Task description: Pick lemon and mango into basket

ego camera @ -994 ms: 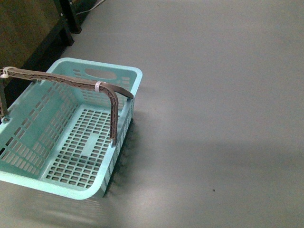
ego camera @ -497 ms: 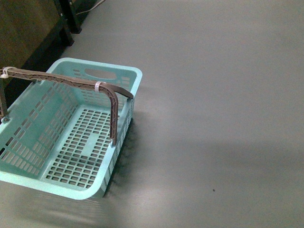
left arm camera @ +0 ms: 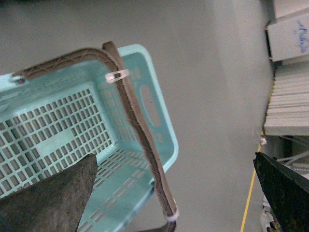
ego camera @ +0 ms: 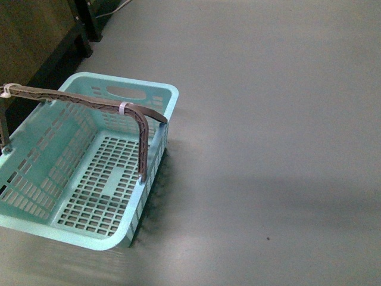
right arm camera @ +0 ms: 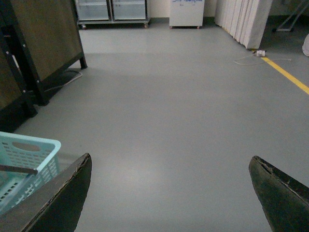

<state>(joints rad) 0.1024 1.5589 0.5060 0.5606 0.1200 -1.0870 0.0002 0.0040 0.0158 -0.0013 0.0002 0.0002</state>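
Observation:
The mint-teal basket (ego camera: 149,95) stands on the grey floor at the left of the front view, empty, its brown handle (ego camera: 89,102) raised across it. Neither arm shows in the front view. In the left wrist view the basket (left arm camera: 164,133) lies below my open left gripper (left arm camera: 176,193), whose fingers (left arm camera: 53,198) hold nothing; the handle (left arm camera: 145,140) runs between them. My right gripper (right arm camera: 171,195) is open over bare floor, with a corner of the basket (right arm camera: 46,147) beside it. The lemon and the mango are out of view.
Dark wooden furniture on black legs (ego camera: 41,42) stands behind the basket. In the right wrist view there are cabinets (right arm camera: 43,43), a white unit (right arm camera: 186,12), stacked white panels (right arm camera: 246,21) and a yellow floor line (right arm camera: 287,75). Grey floor (ego camera: 274,137) spreads to the right.

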